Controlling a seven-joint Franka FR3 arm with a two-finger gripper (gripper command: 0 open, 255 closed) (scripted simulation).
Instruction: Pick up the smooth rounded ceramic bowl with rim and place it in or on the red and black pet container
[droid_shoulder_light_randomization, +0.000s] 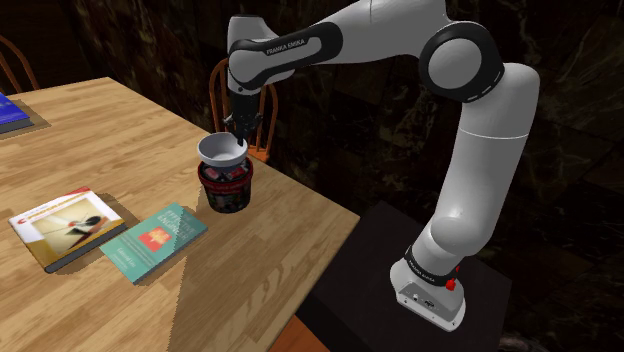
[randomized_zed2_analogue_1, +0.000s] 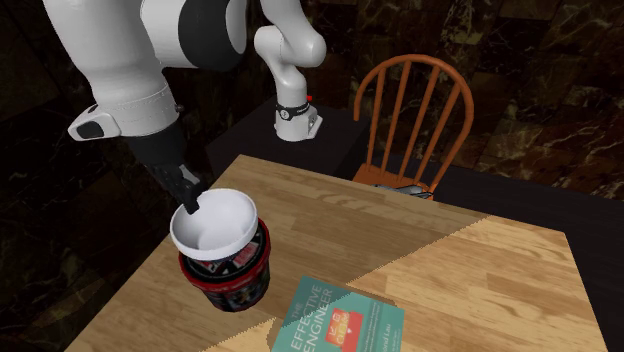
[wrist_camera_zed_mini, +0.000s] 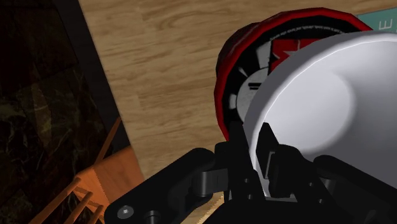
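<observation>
- Over the container (droid_shoulder_light_randomization: 227, 190), the gripper (droid_shoulder_light_randomization: 241, 124) pinches the bowl (droid_shoulder_light_randomization: 221, 152) by its rim: placing step.
- Next, I judge: lower slightly, release, lift clear.

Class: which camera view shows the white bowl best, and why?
The second exterior view: the white bowl shows rim and hollow nearly whole over the red and black container. The shoulder view shows it farther off; the wrist view crops it, rim clasped by the fingers.

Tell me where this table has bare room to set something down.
The table is bare from the blue book to the pet container, beyond the red-and-white book. Crowded: the teal book near the container, the white bowl at its mouth.
</observation>
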